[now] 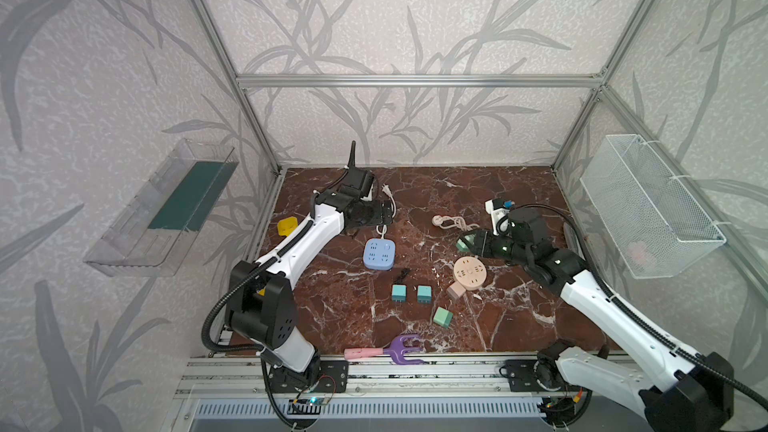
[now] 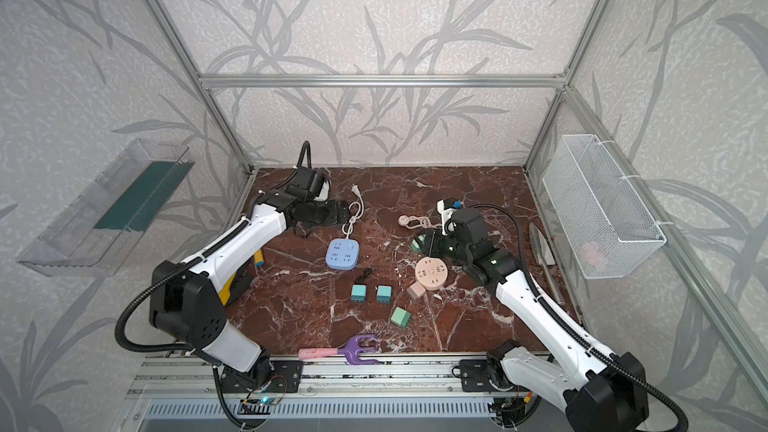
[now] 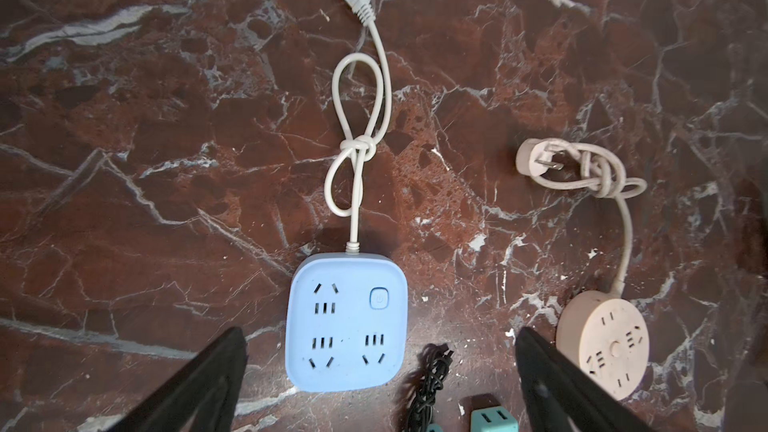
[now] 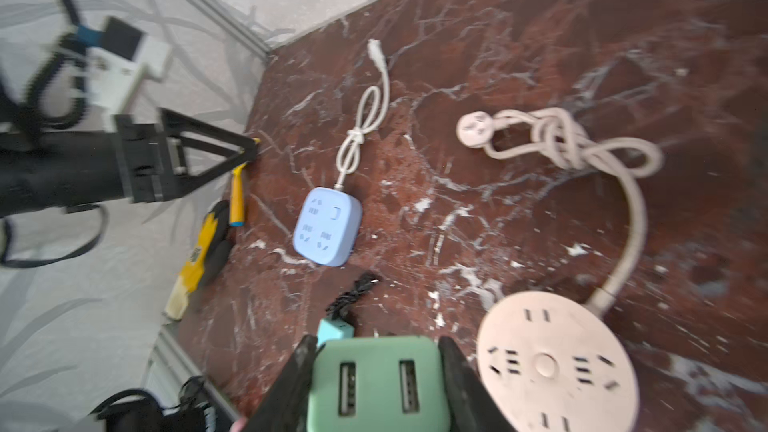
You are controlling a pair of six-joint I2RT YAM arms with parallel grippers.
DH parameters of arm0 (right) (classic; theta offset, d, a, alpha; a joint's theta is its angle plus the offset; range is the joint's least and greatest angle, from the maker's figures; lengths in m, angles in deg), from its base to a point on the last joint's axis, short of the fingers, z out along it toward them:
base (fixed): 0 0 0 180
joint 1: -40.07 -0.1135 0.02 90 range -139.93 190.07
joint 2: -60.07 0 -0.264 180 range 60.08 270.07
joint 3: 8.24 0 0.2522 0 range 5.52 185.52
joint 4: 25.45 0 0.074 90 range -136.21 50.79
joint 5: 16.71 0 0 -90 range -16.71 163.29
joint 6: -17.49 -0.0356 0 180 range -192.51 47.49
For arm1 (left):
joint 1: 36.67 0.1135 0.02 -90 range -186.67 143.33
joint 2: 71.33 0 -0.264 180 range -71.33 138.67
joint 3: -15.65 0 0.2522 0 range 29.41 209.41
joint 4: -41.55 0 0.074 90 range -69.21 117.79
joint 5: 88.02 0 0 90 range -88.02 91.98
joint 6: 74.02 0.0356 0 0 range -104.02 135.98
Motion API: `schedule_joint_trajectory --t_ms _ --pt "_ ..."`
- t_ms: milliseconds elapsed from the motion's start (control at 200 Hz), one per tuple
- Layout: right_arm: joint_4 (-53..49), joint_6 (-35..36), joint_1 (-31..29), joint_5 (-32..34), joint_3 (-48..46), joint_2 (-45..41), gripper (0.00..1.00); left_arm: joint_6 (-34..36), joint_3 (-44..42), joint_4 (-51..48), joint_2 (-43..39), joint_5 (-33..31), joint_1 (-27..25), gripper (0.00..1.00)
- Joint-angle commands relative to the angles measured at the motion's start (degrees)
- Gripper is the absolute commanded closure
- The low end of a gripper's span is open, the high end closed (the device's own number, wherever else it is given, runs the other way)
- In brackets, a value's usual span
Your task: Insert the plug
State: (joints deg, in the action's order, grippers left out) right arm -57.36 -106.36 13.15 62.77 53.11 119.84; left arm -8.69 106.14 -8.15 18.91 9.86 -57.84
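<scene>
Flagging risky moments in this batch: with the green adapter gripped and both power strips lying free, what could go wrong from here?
1. The green adapter sits in the right fingers with its USB face toward the wrist camera. Its prongs are hidden, so misalignment with the slots could go unnoticed.
2. The left fingers are open and clear of the blue strip, holding nothing. Either it or the pink round strip may slide under pushing.
</scene>
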Motion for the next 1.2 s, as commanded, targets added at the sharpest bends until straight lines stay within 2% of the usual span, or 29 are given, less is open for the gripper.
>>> schedule_joint_trajectory --t_ms 0,40,150,190,305,390,550,775,890,1005,1195 --pt "-2.6 0.4 -0.2 9.7 -3.5 -2.3 1.00 -2.3 -3.0 5.4 -2.5 1.5 -0.5 0.01" --pt "-1.4 0.0 -0.3 11.1 -4.9 -3.3 1.00 -2.2 -3.0 4.6 -2.4 1.5 -0.7 0.02" --pt "4.8 -1.9 -0.8 15.4 -10.6 -7.2 1.00 -1.6 -3.5 3.6 -2.8 -0.1 -1.8 0.23" --pt "6.6 -2.3 -1.1 16.9 -12.5 -8.7 1.00 -1.5 -4.2 4.2 -3.5 -1.1 -2.4 0.26" --pt "9.2 -2.3 -2.3 22.8 -16.4 -13.3 1.00 -2.1 -5.5 5.5 -5.9 -2.7 -3.5 0.25" --pt "11.2 0.7 -2.5 23.2 -18.0 -15.9 1.00 -2.3 -5.8 5.5 -7.6 -3.2 -4.9 0.23" --pt "15.1 4.6 -3.5 24.8 -20.6 -17.2 1.00 -2.3 -8.0 6.1 -10.0 -5.8 -7.9 0.27" --pt "22.1 9.8 -3.9 22.0 -23.6 -13.4 1.00 -1.6 -12.0 6.8 -12.5 -9.5 -11.2 0.31" --pt "23.7 11.2 -4.8 23.1 -23.4 -11.0 1.00 -1.5 -12.9 6.2 -12.5 -6.5 -11.9 0.32" --pt "25.5 12.1 -5.7 23.8 -23.1 -8.5 1.00 -2.2 -16.3 10.0 -13.7 -3.3 -12.3 0.30" --pt "26.0 13.1 -8.5 27.3 -20.7 -1.6 1.00 -3.9 -20.5 14.6 -15.0 -1.9 -12.5 0.32"
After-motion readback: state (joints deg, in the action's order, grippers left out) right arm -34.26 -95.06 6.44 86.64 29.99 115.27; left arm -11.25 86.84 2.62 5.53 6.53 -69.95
